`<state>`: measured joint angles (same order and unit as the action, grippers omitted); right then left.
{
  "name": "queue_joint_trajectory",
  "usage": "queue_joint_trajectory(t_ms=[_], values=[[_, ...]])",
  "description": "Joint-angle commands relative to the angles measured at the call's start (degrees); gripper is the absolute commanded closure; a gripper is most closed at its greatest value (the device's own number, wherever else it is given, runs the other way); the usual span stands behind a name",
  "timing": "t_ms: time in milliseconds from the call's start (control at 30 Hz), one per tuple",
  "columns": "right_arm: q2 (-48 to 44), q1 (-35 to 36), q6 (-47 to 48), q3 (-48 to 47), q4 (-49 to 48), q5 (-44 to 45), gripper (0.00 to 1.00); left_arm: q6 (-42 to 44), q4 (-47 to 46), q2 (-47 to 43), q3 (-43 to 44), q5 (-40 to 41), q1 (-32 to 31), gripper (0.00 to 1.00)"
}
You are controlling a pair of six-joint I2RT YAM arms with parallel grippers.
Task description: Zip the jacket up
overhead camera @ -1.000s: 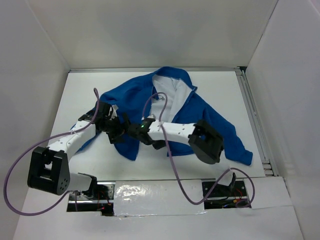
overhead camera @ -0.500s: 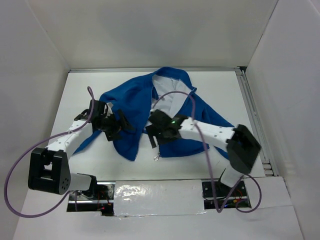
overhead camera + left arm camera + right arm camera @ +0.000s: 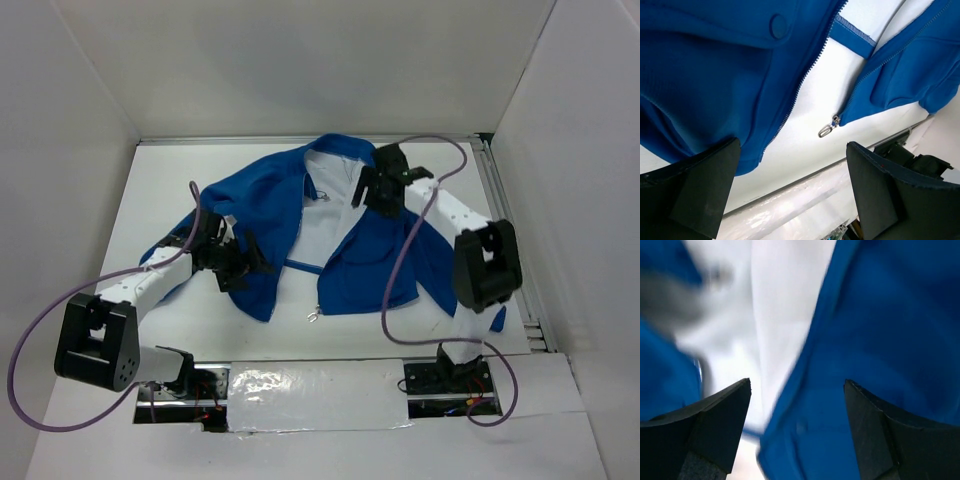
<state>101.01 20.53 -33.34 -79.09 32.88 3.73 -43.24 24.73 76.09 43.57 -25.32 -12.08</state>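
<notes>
1. The jacket is lying unzipped on the bench, showing its lining.
2. The left gripper is hovering over the left panel, fingers spread, probably to steady the hem near the zipper pull.
3. The right gripper is hanging over the upper part of the right panel, fingers spread, gripping nothing.
4. No containers are showing.

Non-task stuff here is pretty sparse. There's the white surface, boxed in by plain white walls on the far side and both flanks. A metal rail runs along the surface's right edge. Along the near edge there's a shiny, crinkly strip of clear plastic film, and it shows in the left wrist view too.
</notes>
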Motion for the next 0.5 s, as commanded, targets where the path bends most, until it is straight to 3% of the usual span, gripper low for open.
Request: queue_joint_trajectory(t_ms=[0, 133, 333, 433, 467], values=[[8.1, -3.6, 1.8, -10.9, -0.6, 3.3, 0.18, 1.8, -1.0, -0.2, -0.1, 1.3, -0.3, 0.01], [21.7, -5.8, 1.7, -27.4, 6.9, 3.6, 0.22, 2.9, -3.1, 1.2, -0.7, -1.3, -0.5, 0.01], [25.5, -7.6, 0.6, -30.3, 6.9, 2.4, 0.23, 3.1, -2.8, 4.7, -0.9, -0.4, -0.4, 0.01], [26.6, -8.0, 1.1, -30.7, 5.4, 0.3, 0.3, 3.3, -3.6, 6.3, -1.0, -0.7, -0.5, 0.01], [26.9, -7.9, 1.3, -31.0, 5.0, 0.0, 0.48, 3.3, -3.7, 6.9, -1.0, -0.8, -0.5, 0.01]])
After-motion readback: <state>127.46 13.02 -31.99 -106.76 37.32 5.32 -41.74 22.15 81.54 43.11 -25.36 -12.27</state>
